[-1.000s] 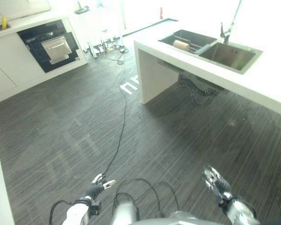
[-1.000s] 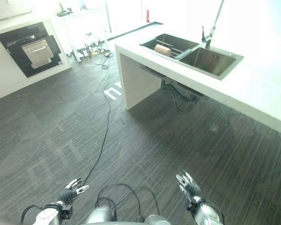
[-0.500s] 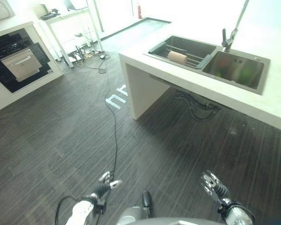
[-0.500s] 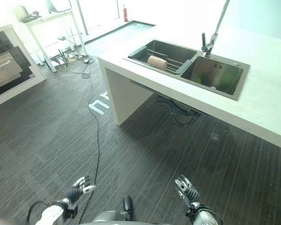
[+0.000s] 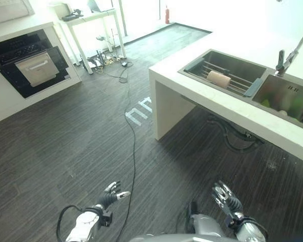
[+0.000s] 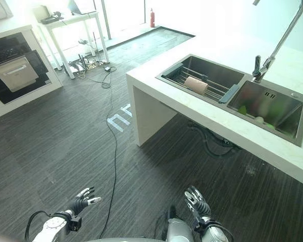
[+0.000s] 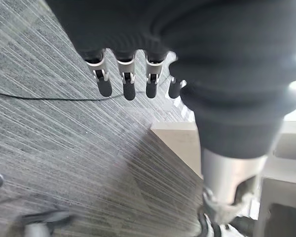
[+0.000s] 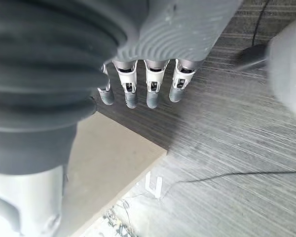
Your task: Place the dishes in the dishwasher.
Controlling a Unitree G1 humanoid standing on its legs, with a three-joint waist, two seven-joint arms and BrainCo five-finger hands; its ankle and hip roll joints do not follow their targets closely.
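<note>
A built-in dishwasher [image 5: 33, 65] sits at about ten o'clock, its black front set into a white cabinet [image 5: 10, 108], with a steel drawer face and bar handle jutting out a little. The dishes are harder to make out: at two o'clock, in the right-hand basin of a steel double sink [image 6: 232, 93], small green and pale shapes lie on the bottom, too small to tell apart. The left basin holds a wire rack [image 6: 204, 83] with a tan roll [image 6: 195, 84] lying across it. A tall curved tap [image 6: 272, 45] rises behind the sink. The sink is sunk into a thick, smooth white counter [image 6: 192, 118] with square edges, open underneath, where dark hoses hang. The floor [image 5: 65, 146] is dark grey plank with a fine streaked grain, and white marks [image 5: 140, 111] are painted on it near the counter's corner. At eleven o'clock a white table [image 5: 93, 20] stands over a tangle of plugs, with a small red bottle [image 5: 167, 15] further back by the bright doorway.

The left hand [image 5: 111, 192] hangs low at seven o'clock, fingers straight and spread, grasping nothing. The right hand [image 6: 196, 202] hangs at five o'clock, fingers loosely extended and empty.

Compared with a moment ago the whole view has swung: the counter and sink now sit further right, and the dishwasher shows more fully. Both hands are low and empty as before.
</note>
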